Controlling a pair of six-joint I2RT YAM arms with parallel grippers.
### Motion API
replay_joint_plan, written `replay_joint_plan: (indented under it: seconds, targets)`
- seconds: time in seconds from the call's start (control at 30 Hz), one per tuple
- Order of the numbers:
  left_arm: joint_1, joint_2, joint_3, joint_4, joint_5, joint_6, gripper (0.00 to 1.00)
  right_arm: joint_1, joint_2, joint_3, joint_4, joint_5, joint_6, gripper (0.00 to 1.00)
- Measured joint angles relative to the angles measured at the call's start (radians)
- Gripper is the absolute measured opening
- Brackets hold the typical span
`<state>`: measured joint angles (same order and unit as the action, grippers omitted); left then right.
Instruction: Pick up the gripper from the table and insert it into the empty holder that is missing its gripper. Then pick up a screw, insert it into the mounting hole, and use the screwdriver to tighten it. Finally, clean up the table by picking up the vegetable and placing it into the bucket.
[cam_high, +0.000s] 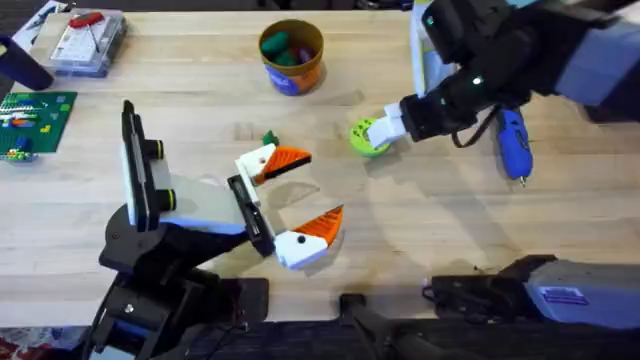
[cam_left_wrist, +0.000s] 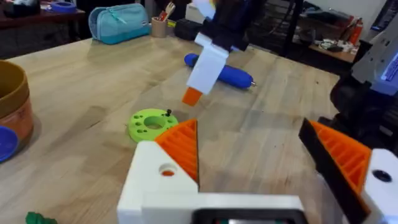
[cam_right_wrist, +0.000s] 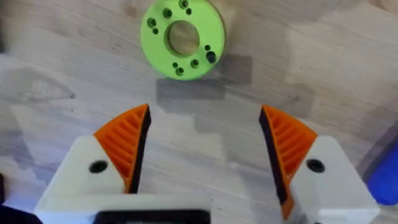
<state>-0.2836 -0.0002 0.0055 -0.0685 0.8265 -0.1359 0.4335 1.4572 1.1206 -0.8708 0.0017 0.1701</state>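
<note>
My right gripper hangs open just beside and above a lime-green ring disc. A small black screw stands in one of the disc's holes. The blue screwdriver lies on the table to the right of the disc. My left gripper is open and empty at mid-table. A small green vegetable lies just beyond it. The orange-yellow bucket stands at the back and holds green and red pieces. The loose gripper and its holder are out of view.
A black upright plate with black knobs stands by the left arm. A clear box with a red-handled tool and a green toy-brick baseplate sit at the far left. Bare wood lies in front of the disc.
</note>
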Motion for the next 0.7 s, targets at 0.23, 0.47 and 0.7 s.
replay_joint_plan:
  seconds: [0.23,0.47,0.7]
  targets:
    - [0.000,0.000,0.000,0.000,0.000,0.000,0.987,0.000,0.062,-0.004,0.064,0.000,-0.007,0.991]
    - [0.000,0.000,0.000,0.000,0.000,0.000,0.987,0.000,0.068,-0.036,0.083,-0.003,-0.007,0.991]
    - [0.000,0.000,0.000,0.000,0.000,0.000,0.987,0.000,0.068,-0.069,0.123,-0.003,-0.007,0.991]
